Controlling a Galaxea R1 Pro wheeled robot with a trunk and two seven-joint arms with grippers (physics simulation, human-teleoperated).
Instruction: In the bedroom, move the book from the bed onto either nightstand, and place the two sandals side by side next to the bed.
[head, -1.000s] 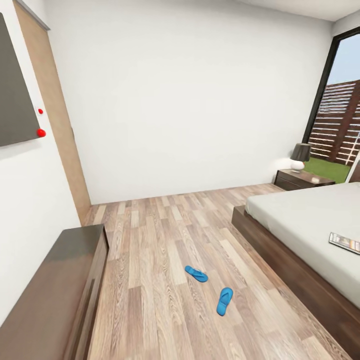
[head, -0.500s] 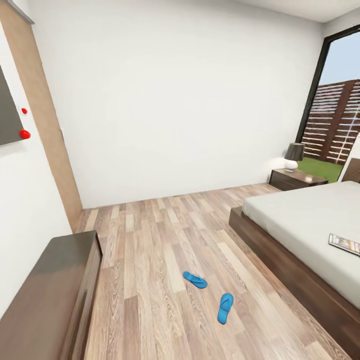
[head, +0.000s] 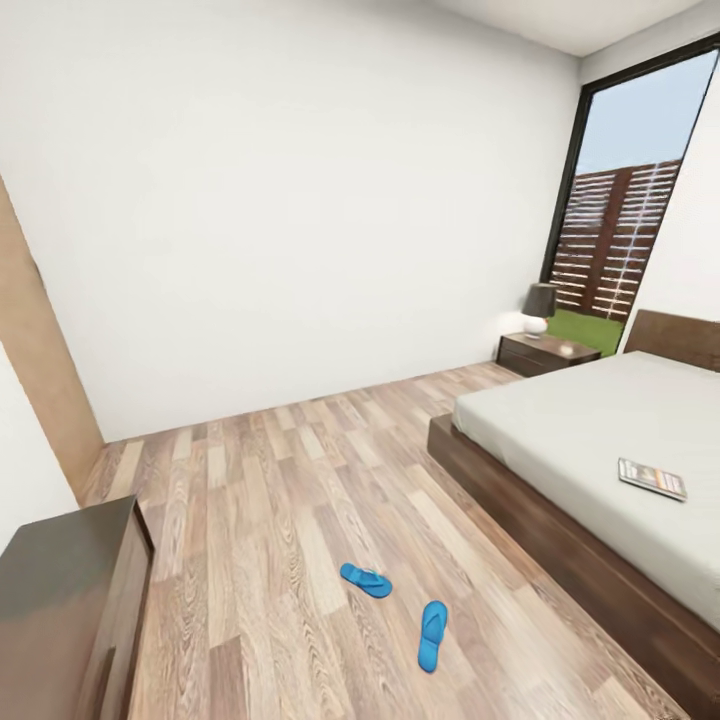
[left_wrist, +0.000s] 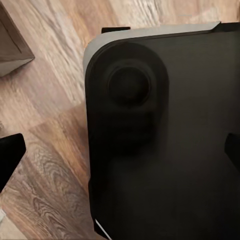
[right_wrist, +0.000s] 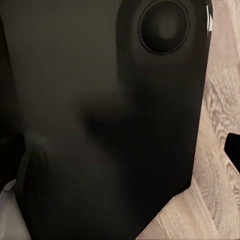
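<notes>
Blue sandals (head: 365, 579) (head: 432, 634) lay apart on the floor (head: 270, 520); book (head: 652, 479) on bed (head: 600, 440), right. Approach step, likely; next needs closing in. Claw states: cannot tell.

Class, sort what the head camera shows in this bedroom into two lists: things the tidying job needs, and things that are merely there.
Job's things:
book on the bed
two sandals apart on the floor
nightstand

Merely there:
lamp on the nightstand
long cabinet by the wall
window
</notes>
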